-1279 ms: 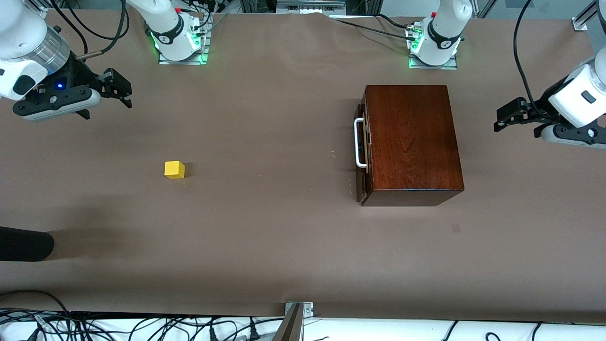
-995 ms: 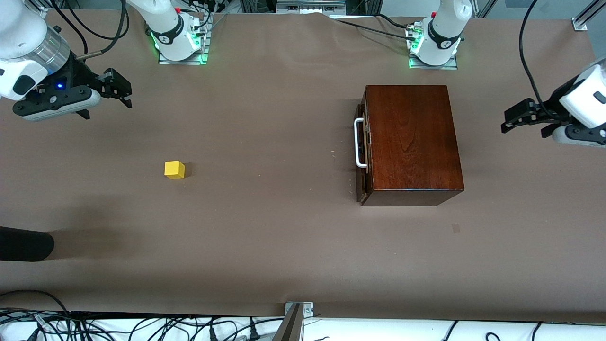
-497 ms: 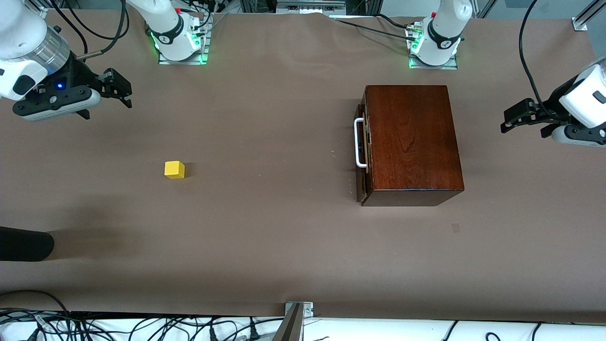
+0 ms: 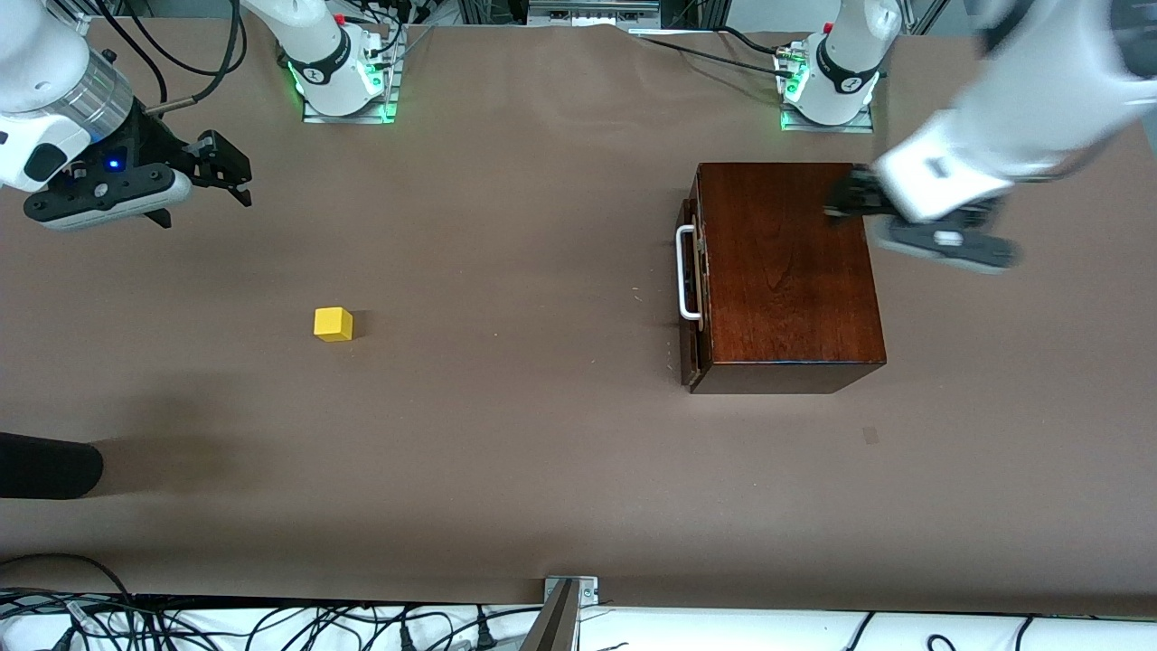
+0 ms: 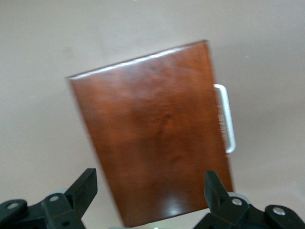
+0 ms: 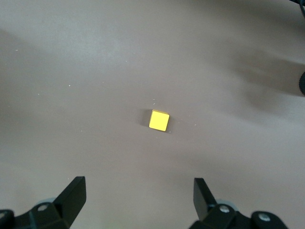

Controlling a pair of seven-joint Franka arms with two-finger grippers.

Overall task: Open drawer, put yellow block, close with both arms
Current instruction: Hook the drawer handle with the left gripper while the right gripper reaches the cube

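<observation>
Swinging in from the table's end, the left gripper (image 4: pixel 845 201) now hovers open over the wooden box (image 4: pixel 786 271); the right gripper (image 4: pixel 221 167) waits open, empty.

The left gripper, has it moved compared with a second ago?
Yes. The left gripper has swung in from the left arm's end of the table and is now over the wooden box, open.

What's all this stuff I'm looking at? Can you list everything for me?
wooden box: one, glossy reddish-brown, on the table toward the left arm's end
drawer: one, dark front, shut in the box
handle: one, white bar, on the drawer front
yellow block: one, on the table toward the right arm's end
table: one, brown cover
left gripper: black, open, over the box
right gripper: black, open, waiting above the table
</observation>
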